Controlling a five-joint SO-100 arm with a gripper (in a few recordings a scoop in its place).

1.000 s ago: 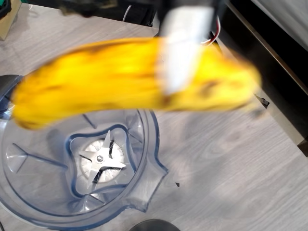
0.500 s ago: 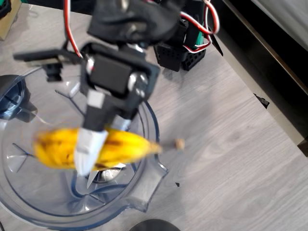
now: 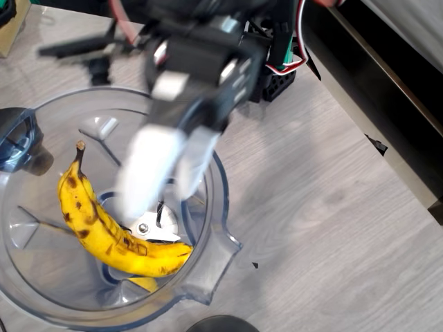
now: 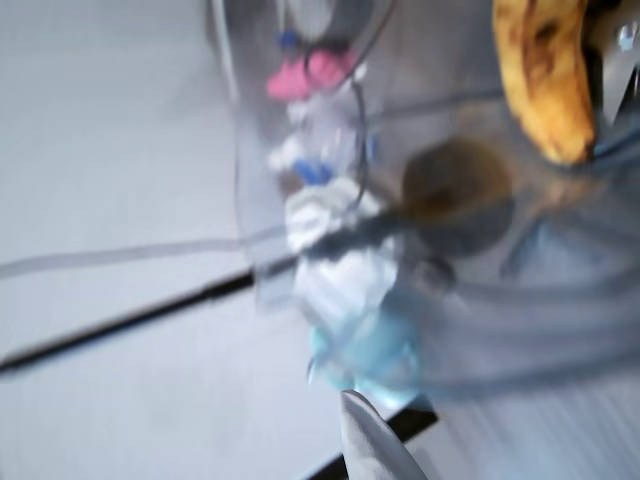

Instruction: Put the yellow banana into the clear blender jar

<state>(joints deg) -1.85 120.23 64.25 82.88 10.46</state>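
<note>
The yellow banana (image 3: pixel 111 225) lies inside the clear blender jar (image 3: pixel 214 181), on the bottom. Its stem points to the far left, and its body curves down to the near right, across the silver blade (image 3: pixel 154 227). In the wrist view a part of the banana (image 4: pixel 545 75) is seen through the blurred wall of the jar (image 4: pixel 300 200). The task looks done, as far as I can judge.

What could go wrong now is mostly about the arm. The end effector (image 3: pixel 163 176) hangs over the right part of the jar, close above the rim. If it pulls away sideways and low, a finger may catch the rim and tip or push the jar on the tabletop (image 3: pixel 332 207). If it goes down, it could press on the banana or hit the blade. A straight lift up seems the safest way out.

The end effector is blurred in the overhead view, but its two white fingers (image 3: pixel 145 173) stand apart with a gap between them, so it is open, nearly fully. It holds nothing, and it does not seem to touch the banana.
</note>
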